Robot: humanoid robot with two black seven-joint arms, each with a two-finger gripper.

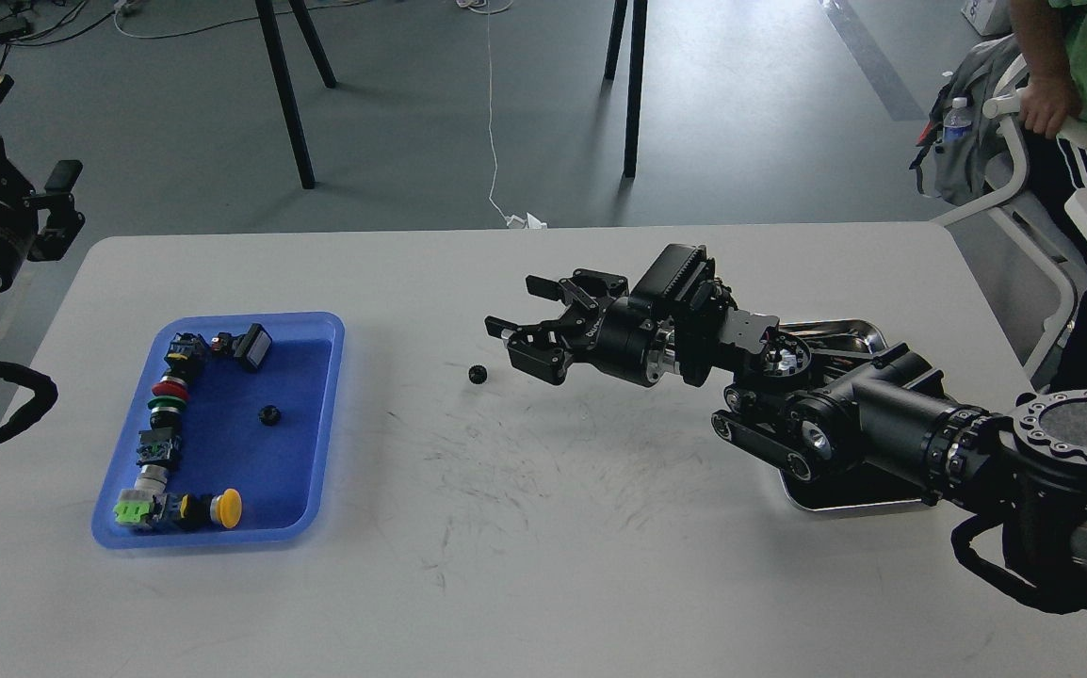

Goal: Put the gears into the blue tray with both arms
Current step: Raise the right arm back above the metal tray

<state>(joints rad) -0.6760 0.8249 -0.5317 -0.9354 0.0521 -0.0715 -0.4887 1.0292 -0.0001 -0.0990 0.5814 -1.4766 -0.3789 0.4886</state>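
One small black gear lies inside the blue tray at the left of the table. A second gear rests on the bare white tabletop between the tray and my right gripper. That gripper is open, raised a little above the table, its fingertips just right of the loose gear and holding nothing. My left gripper hangs off the table's far left edge, seen dark and end-on, well away from the tray.
A row of coloured push-button switches lines the tray's left side and front. A shiny steel tray lies under my right arm. A person stands at the far right beside a chair.
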